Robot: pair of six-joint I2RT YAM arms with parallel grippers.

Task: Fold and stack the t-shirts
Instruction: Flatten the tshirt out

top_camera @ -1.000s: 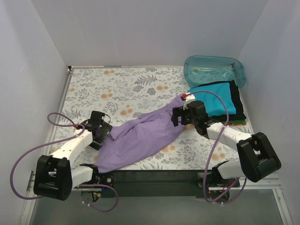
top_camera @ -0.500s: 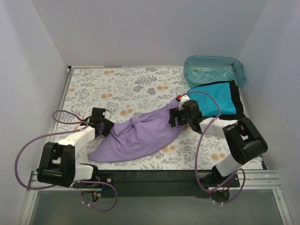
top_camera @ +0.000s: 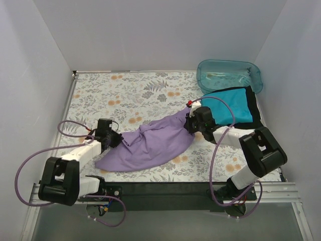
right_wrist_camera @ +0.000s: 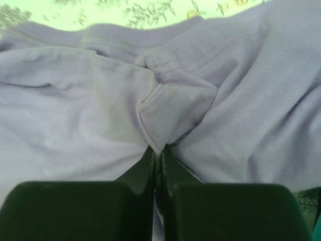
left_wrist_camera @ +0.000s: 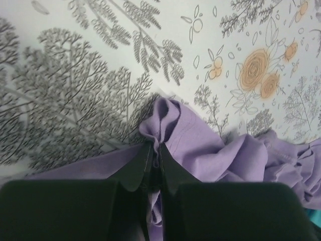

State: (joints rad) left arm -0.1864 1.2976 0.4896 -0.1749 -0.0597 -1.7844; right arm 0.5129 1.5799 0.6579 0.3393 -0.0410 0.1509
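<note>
Left arm [top_camera: 80, 149]: I stretch it low, reaching inward.
Left gripper [left_wrist_camera: 153, 148]: my fingers are pinched tight on the lavender t-shirt [top_camera: 155, 143].
Right arm [top_camera: 228, 134]: low, forearm angled inward.
Right gripper [right_wrist_camera: 157, 150]: my fingers are pinched on the same shirt.

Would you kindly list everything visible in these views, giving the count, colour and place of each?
Lavender t-shirt: one, light purple, rumpled across the near middle of the table.
Teal t-shirt: one, folded, on top of the pile at the right.
Black t-shirt: one, folded under the teal one, only its edge showing.
Tub: one, clear teal plastic, far right corner.
Table: one, white cover with grey and orange flowers.
Walls: three, plain pale grey, around the table.
Cables: two, purple, looped beside the arms.
Left arm: one, white and black, jaws shut on the shirt's left end.
Right arm: one, white and black, jaws shut on the shirt's right end.
</note>
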